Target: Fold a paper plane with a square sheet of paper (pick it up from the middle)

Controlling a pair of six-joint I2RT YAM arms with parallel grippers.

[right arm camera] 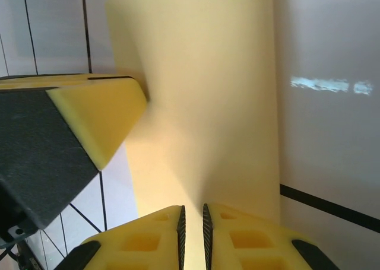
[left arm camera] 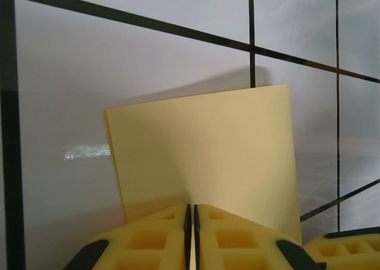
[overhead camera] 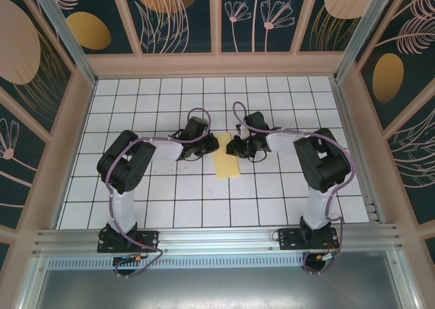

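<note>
The square sheet of paper (overhead camera: 226, 158) lies as a narrow pale yellow rectangle on the white grid table, between the two arms. My left gripper (overhead camera: 208, 144) reaches its left edge and my right gripper (overhead camera: 233, 147) its right edge, both near the far end. In the left wrist view the left gripper (left arm camera: 191, 208) is shut, with the paper (left arm camera: 208, 151) lying under its fingertips. In the right wrist view the right gripper (right arm camera: 192, 210) is slightly open over the paper (right arm camera: 202, 104), which shows in the narrow gap. A paper plane is out of view.
The left gripper's foam fingers (right arm camera: 89, 116) sit close beside the right one over the paper. The table (overhead camera: 170, 200) is walled by a wooden frame (overhead camera: 217, 64) at the back and sides. An aluminium rail (overhead camera: 217, 238) runs along the near edge.
</note>
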